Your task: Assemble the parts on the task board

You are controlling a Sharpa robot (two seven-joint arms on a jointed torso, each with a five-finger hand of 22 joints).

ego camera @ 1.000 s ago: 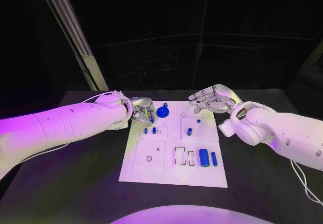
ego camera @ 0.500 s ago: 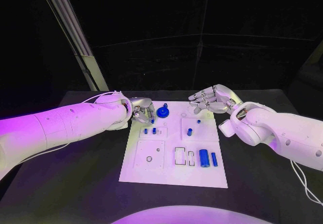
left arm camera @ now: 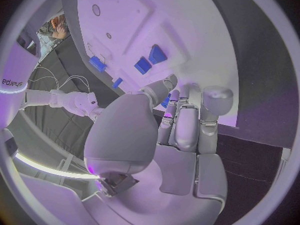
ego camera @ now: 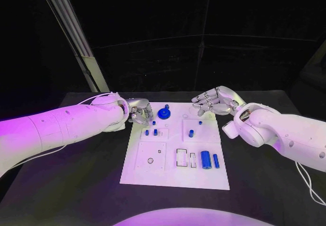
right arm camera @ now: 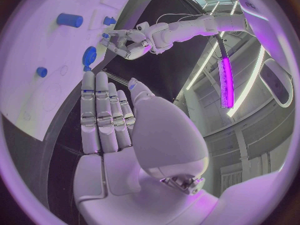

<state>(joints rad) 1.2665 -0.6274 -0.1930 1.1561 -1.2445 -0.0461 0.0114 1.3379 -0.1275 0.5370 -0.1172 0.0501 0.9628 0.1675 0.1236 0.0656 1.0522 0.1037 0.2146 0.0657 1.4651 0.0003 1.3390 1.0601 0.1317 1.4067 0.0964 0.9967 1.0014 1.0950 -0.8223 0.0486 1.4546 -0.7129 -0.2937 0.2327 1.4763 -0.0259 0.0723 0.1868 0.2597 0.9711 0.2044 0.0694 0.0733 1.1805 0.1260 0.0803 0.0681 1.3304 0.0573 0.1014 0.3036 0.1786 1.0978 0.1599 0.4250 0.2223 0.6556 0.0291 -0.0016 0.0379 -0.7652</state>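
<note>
The white task board lies in the middle of the black table. A round blue part sits near its far edge, also seen from the right wrist. Small blue pegs stand in the left block, and two more in the right block. Two blue cylinders lie side by side near the front right. My left hand hovers at the board's far left corner, just left of the round part, with its fingers close together and nothing held. My right hand hangs above the far right corner, fingers straight and empty.
A pale slanted post rises behind the table's far left corner. Bare black table surface lies on both sides of the board. Empty slots and small holes mark the board's near half.
My left hand has drawn back a little to the left, away from the round blue part. The right hand has stayed in place.
</note>
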